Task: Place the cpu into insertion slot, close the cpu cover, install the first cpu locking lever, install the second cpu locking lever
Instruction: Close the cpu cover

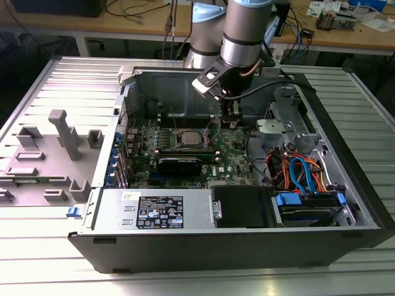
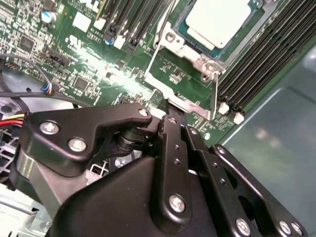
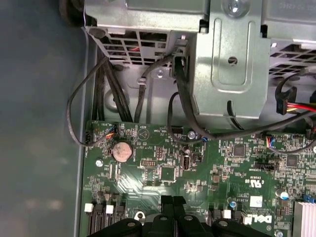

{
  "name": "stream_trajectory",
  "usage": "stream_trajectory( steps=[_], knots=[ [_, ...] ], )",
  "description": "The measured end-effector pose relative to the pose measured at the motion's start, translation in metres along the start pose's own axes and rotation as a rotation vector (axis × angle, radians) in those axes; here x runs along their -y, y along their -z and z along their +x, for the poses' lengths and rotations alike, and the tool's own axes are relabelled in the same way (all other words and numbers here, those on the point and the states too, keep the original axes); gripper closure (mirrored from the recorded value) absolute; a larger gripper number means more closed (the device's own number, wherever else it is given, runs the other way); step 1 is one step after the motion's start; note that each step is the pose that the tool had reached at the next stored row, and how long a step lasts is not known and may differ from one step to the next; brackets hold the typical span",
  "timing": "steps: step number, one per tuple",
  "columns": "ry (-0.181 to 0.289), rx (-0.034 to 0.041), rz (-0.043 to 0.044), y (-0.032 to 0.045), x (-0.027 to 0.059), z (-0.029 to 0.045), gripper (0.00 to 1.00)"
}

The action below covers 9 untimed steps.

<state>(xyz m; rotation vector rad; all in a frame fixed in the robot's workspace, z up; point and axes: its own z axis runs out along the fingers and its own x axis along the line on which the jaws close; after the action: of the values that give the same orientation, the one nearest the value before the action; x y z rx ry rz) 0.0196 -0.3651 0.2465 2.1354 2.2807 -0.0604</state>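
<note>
While the arm [image 1: 247,31] reaches down into the opened PC case [image 1: 185,246] on the slatted metal desk [image 1: 37,271], its jaws sit low over the green motherboard [image 1: 231,163], just to the exterior view's right of the socket area. So the cpu [image 2: 217,19] is already in the insertion slot [image 2: 181,23], dull silver top facing up, lying flat and square inside the rim. The cpu cover [image 2: 192,106] isn't down on it though. In the second wrist view it's swung open on its hinge, away from the chip and toward the jaws, and you can see green board straight through the big square cutout. The black fingers [image 2: 170,143] end right at the cover's free edge. As for the jaws, the two tips are pulled together with hardly a sliver between them in both wrist views, but whether they're actually pinching the cover's lip can't be told. Long black memory slots [image 2: 266,59] run along both sides of the socket. In the first wrist view a round coin cell battery [image 3: 122,151] sits on the board near its edge, with black cables [image 3: 177,84] hanging by the grey metal drive cage [image 3: 227,59] beyond it
</note>
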Motion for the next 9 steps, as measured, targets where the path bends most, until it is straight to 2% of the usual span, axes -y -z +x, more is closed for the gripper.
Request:
stream_trajectory(
  steps=[9],
  knots=[
    [0.001, 0.0002, 0.0, 0.0001, 0.0012, 0.0, 0.89]
  ],
)
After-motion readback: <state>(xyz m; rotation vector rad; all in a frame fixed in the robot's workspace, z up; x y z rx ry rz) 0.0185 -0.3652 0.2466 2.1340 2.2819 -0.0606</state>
